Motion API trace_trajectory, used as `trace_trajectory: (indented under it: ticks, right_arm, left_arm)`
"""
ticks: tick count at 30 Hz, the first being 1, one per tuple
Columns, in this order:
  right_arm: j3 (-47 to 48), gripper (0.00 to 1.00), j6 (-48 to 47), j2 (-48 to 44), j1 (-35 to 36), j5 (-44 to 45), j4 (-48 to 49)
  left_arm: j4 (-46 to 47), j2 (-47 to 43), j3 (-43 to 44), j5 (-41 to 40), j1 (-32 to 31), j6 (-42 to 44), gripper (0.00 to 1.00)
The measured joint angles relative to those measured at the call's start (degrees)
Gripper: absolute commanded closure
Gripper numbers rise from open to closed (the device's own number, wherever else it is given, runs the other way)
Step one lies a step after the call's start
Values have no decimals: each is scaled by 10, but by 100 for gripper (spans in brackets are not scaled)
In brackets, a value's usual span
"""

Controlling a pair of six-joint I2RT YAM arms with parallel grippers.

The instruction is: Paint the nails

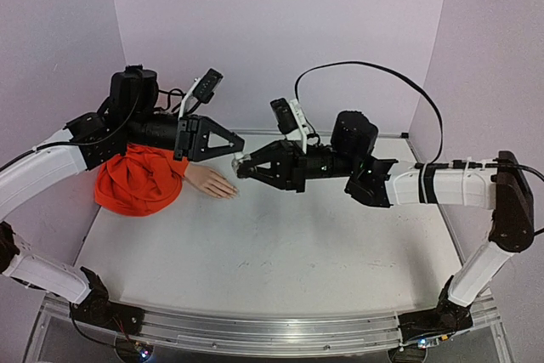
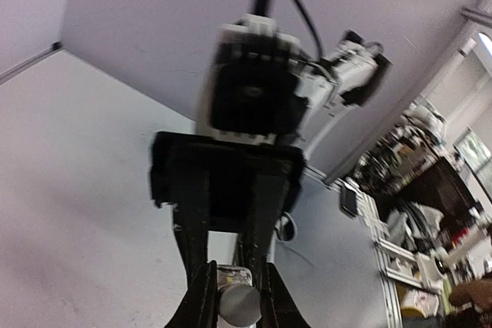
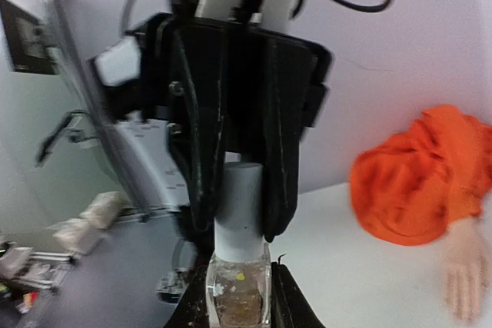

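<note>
The left gripper [image 1: 240,150] is clamped on the cap [image 3: 240,205] and the right gripper [image 1: 241,167] on the bottle [image 3: 238,297], at 1 o'clock of the nails [image 1: 231,191], whose hand [image 1: 211,181] lies at the table's [image 1: 280,252] 10 o'clock.

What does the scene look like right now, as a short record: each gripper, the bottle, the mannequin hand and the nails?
left gripper: shut on the cap
right gripper: shut on the bottle
bottle: small, clear glass, held sideways between the two grippers
cap: on the bottle, not yet off
mannequin hand: lying flat on the table, beside the grippers, untouched
sleeve: orange cloth bunched at the wrist
nails: too small to tell whether painted
brush: none in view
</note>
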Motion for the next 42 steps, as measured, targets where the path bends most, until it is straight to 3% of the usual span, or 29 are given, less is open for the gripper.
trace_trajectory:
  ticks: [2,4,6,9,11,13,16,21,27,33,37,42]
  right_arm:
    - [-12,100,73,0,-3,-87,66]
    - [-17,100,118,0,-1,-125,110]
    - [-28,100,144,0,-1,-133,142]
    - [-53,100,143,-6,-10,-131,163]
    - [-76,100,114,-26,-19,-130,150]
    - [-77,100,63,-50,-25,-100,96]
    - [-62,100,2,-73,-26,-13,17]
    - [-16,100,-41,-54,-1,221,-92]
    - [46,100,-77,22,85,460,-182]
    - [95,100,-109,61,146,554,-221]
    - [115,100,-122,64,152,583,-221]
    - [124,100,-132,65,153,610,-220]
  left_arm:
    - [16,0,3,50,-11,14,100]
    - [27,0,9,81,-22,24,92]
    - [34,0,9,83,-29,28,72]
    - [29,-3,0,59,-33,18,32]
    - [20,-18,-16,20,-22,7,18]
    - [8,-36,-33,-16,-11,-7,13]
    - [-11,-62,-47,-70,-7,-28,13]
    - [-34,-79,-48,-157,-8,-77,26]
    - [-54,-64,-49,-227,-7,-128,30]
    - [-59,-45,-49,-252,-7,-152,45]
    - [-59,-37,-49,-262,-7,-156,47]
    - [-59,-34,-49,-277,-7,-163,59]
